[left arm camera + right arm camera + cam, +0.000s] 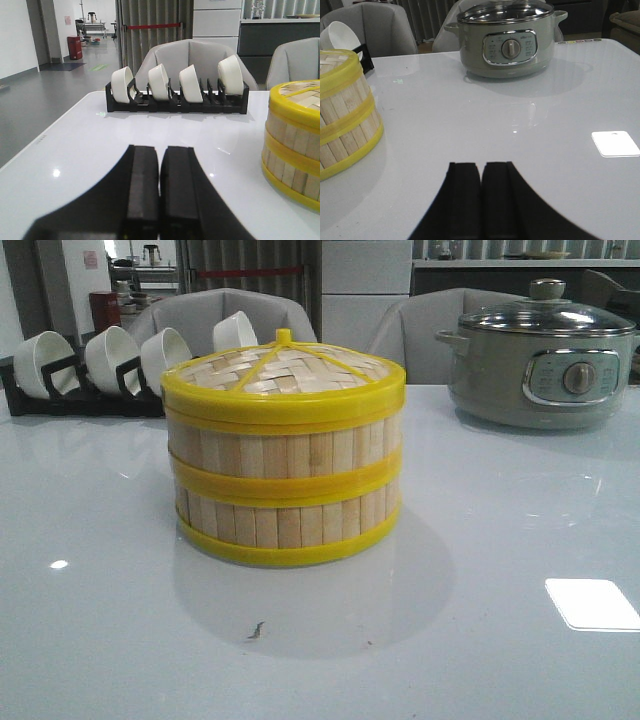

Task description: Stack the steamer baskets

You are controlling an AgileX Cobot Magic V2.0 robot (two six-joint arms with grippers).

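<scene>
Left gripper (160, 187): jaws pressed together, nothing between them, low over the white table (90, 640), well apart from the stack at its side. Right gripper (481, 200): likewise closed and empty, over bare table, the stack off to one side and a grey-green pot (507, 40) beyond. Steamer baskets (285, 485): two tiers, one seated squarely on the other, yellow rims aligned, standing at mid-table in the front view. Lid (285, 370): woven, yellow-rimmed, resting flat on the upper tier, small knob uppermost. Orientation: stack upright, round, its axis vertical; no long horizontal axis, and no tilt visible. Surroundings: black rack (175, 100) holding white bowls (157, 81) behind and to the left of the stack; pot behind and to the right. Step in hand, by judgement: stacking appears complete, both arms clear of the work. Next move: probably none beyond keeping clear; any correction would call for opening the jaws first.
</scene>
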